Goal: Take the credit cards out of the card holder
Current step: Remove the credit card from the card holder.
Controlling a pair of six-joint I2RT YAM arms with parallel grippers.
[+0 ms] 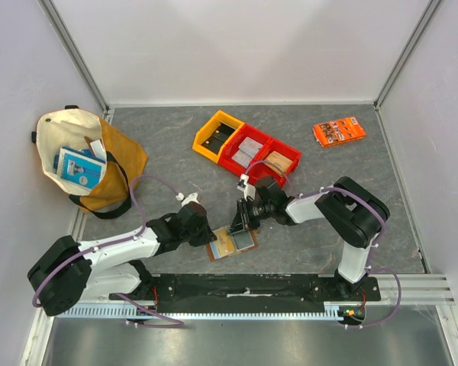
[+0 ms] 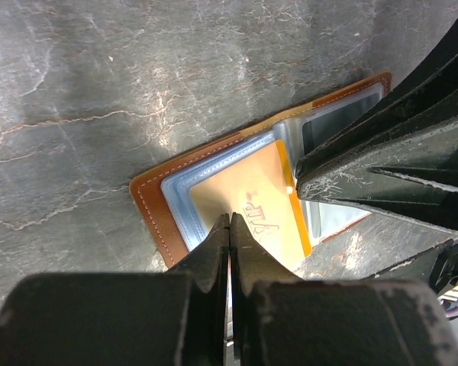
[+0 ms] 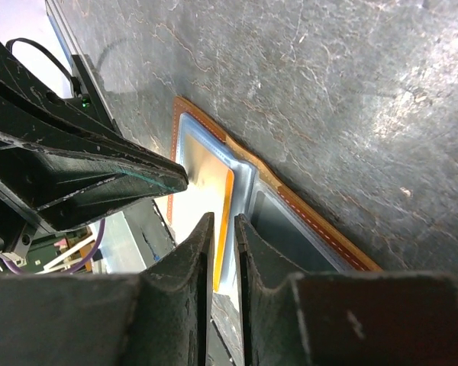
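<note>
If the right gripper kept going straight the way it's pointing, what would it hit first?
Probably the edge of the orange card in the open card holder, directly ahead of the right gripper; depth is unclear, so it may already touch.

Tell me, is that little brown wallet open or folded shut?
Open. The card holder lies spread flat, its pale inside and an orange card showing.

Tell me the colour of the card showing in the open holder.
The card is orange-gold; the left wrist view shows it best.
</note>
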